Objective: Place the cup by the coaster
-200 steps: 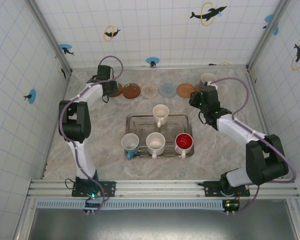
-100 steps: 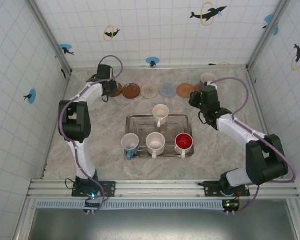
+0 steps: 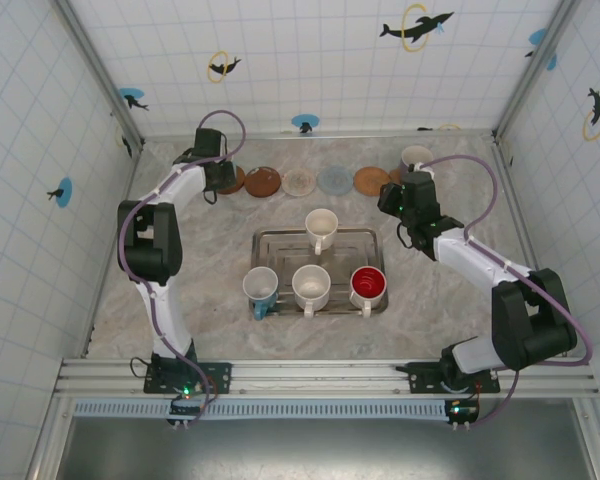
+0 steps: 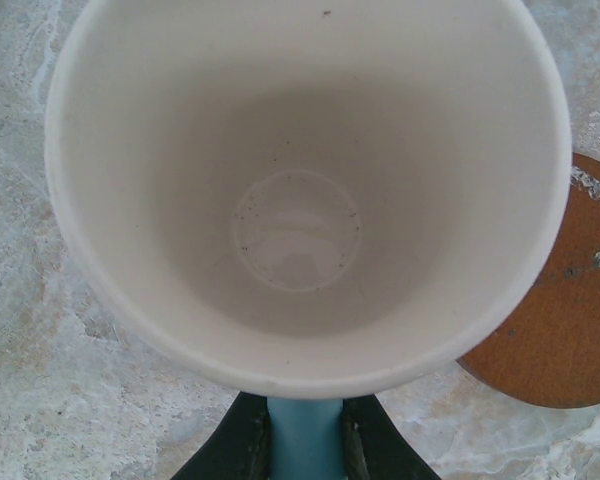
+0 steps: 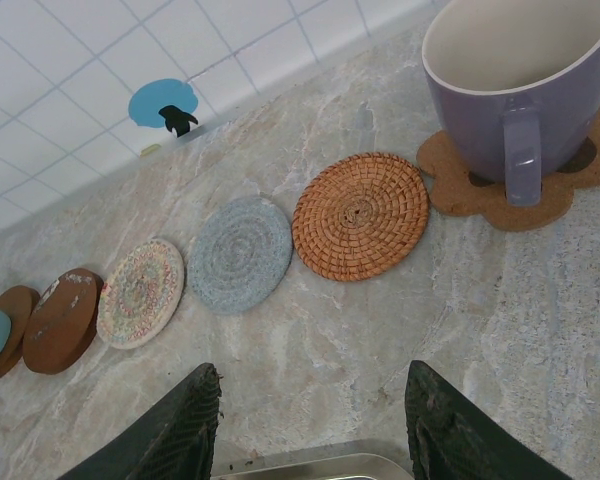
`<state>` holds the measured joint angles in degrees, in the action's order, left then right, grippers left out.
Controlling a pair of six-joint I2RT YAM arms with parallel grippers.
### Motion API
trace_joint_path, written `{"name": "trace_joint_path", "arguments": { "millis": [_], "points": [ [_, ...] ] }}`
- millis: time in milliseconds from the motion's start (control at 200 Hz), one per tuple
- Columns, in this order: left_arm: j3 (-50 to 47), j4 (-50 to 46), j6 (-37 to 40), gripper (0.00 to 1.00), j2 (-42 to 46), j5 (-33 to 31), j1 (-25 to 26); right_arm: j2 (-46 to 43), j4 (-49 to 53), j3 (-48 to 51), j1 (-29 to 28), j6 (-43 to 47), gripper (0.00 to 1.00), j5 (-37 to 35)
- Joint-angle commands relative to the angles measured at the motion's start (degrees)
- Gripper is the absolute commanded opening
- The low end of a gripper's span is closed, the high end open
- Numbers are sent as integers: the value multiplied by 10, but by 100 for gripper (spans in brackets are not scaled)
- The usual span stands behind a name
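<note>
Blue handle (image 4: pixel 305 432), and the left gripper (image 4: pixel 305 448) is clamped right onto it, jaws squeezed in from both sides. Above them the cup (image 4: pixel 300 200) opens wide, pale inside, upright, over the marble table (image 4: pixel 40 380) at the far left end of the coaster row. A brown coaster (image 4: pixel 565 320) lies just beside it; whether they touch, I cannot tell. Over to the right gripper (image 5: pixel 312 400): jaws spread, nothing between them. Beyond lie a woven orange coaster (image 5: pixel 360 215) and a purple mug (image 5: pixel 515 80) on a cork coaster (image 5: pixel 460 190).
</note>
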<state>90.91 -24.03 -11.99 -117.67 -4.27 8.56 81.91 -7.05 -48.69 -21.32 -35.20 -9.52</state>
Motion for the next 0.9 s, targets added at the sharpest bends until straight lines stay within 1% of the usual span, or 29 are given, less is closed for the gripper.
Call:
{"name": "trace_joint_path", "arguments": {
  "millis": [0,130,290,405,596,711,806,896],
  "points": [
    [23,7,7,12,-5,-6,-5,5,-14,-31,1,-4,52,-1],
    [17,9,6,18,-3,-3,-4,5,-14,-33,1,-4,52,1],
    [14,9,5,20,-4,0,-5,4,-13,-32,1,-3,52,0],
    [12,7,5,26,0,1,-4,2,-13,-32,1,-4,52,0],
    [7,4,5,33,11,1,-4,3,-13,-32,1,-4,52,2],
    [-4,4,5,39,29,4,-5,3,-13,-32,1,-4,52,1],
    [-14,2,5,42,48,4,-4,4,-12,-33,0,-4,52,2],
    [-29,3,3,42,75,8,-4,4,-13,-34,-2,-4,52,1]
  ]
}}
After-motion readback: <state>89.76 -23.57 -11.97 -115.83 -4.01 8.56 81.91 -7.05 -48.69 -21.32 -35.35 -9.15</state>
